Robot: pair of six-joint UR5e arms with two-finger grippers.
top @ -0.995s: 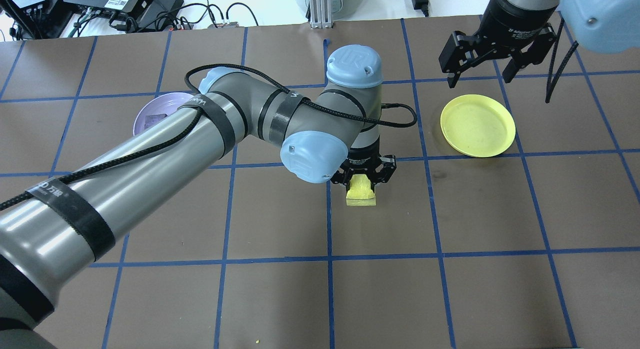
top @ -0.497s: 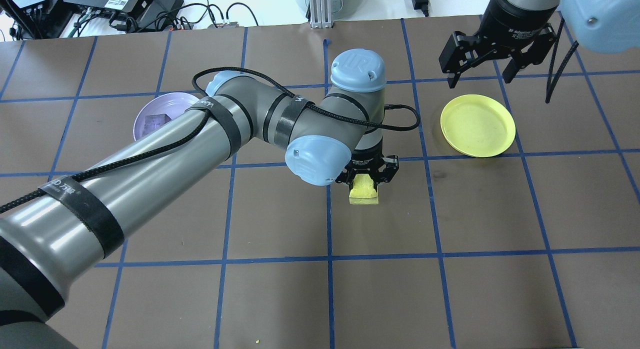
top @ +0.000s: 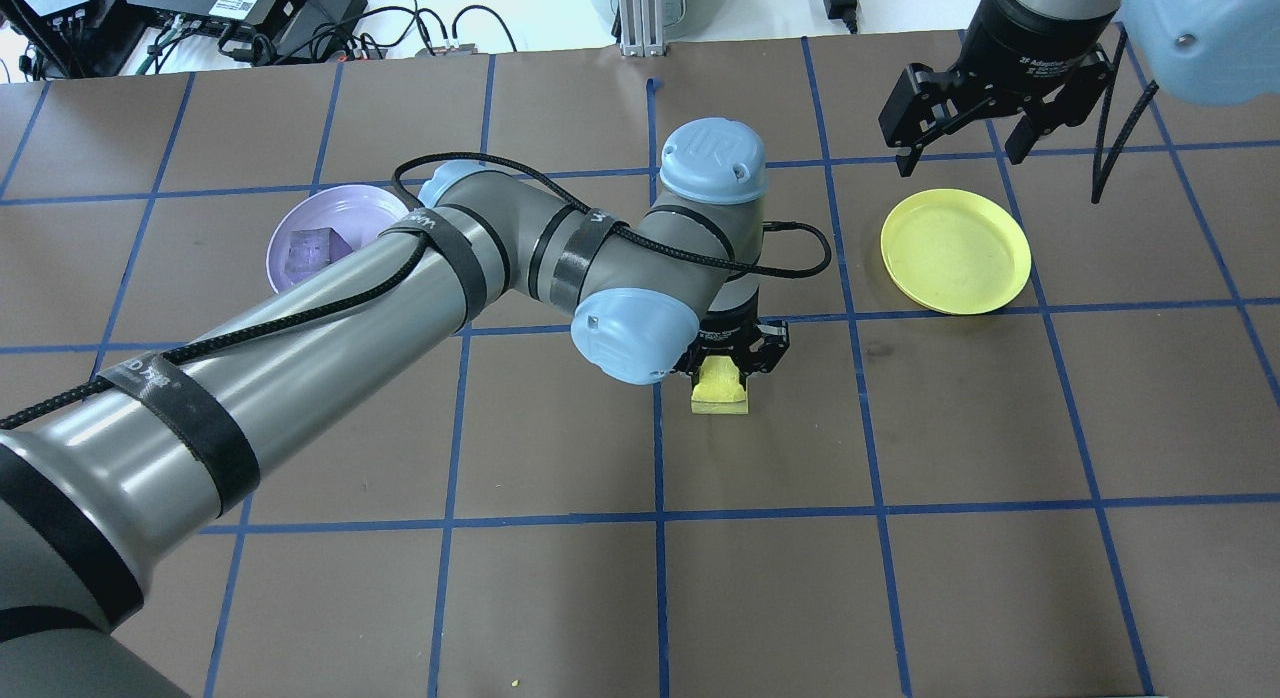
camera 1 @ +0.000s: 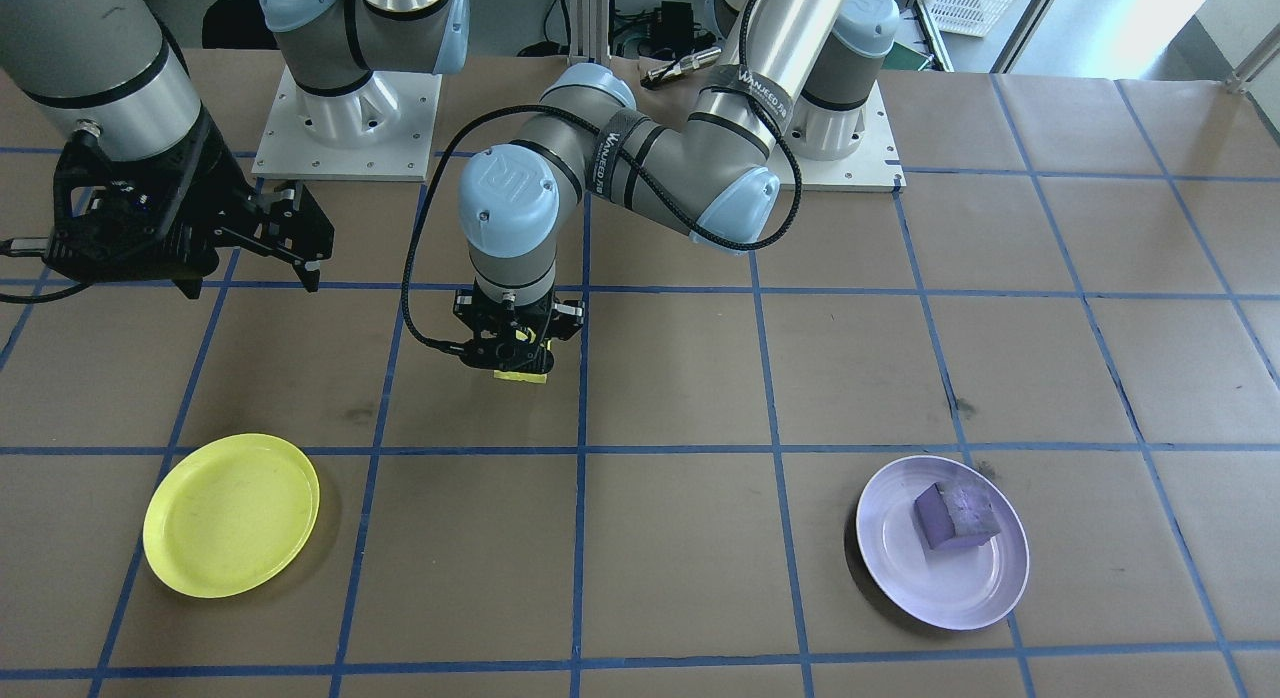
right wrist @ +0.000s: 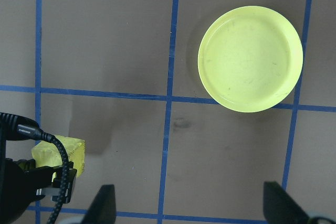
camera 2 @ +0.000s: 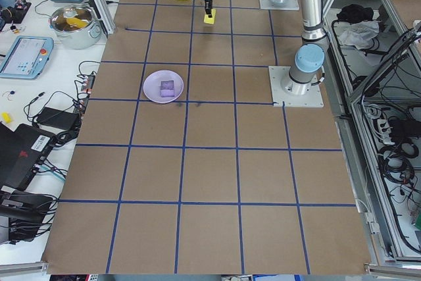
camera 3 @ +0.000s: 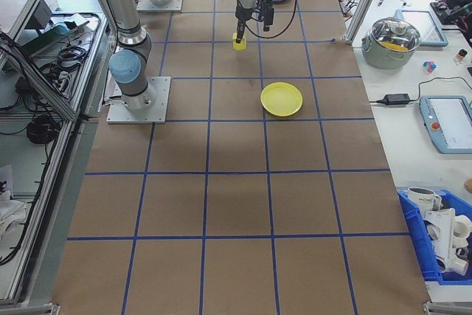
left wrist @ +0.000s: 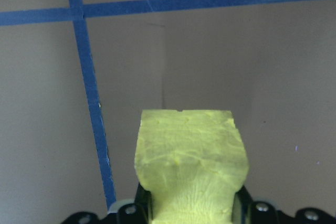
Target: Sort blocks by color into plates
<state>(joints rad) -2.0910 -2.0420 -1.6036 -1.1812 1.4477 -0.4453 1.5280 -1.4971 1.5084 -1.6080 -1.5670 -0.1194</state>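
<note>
My left gripper (top: 722, 370) is shut on the yellow block (top: 720, 391), which shows at the bottom middle of the left wrist view (left wrist: 189, 166) and hangs low over the brown table near a blue tape crossing. From the front the yellow block (camera 1: 521, 375) peeks out under the gripper (camera 1: 520, 356). The yellow plate (top: 955, 250) lies bare to the right of it, also seen from the right wrist (right wrist: 250, 59). My right gripper (top: 963, 146) hovers open beyond that plate, holding nothing. The purple block (camera 1: 957, 513) rests inside the lavender plate (camera 1: 900, 578); overhead, my left arm partly covers this plate (top: 350, 203).
Blue tape lines divide the table (top: 1000, 428) into squares. The two arm bases (camera 1: 345, 118) stand on white mounting plates at the robot's side. Cables and electronics (top: 250, 18) lie past the far edge. A lidded pot (camera 3: 391, 38) and a tablet (camera 3: 446, 123) sit on a side bench.
My left arm's elbow and wrist have shifted slightly, with the yellow block still in the gripper at almost the same spot. The right arm has not moved.
</note>
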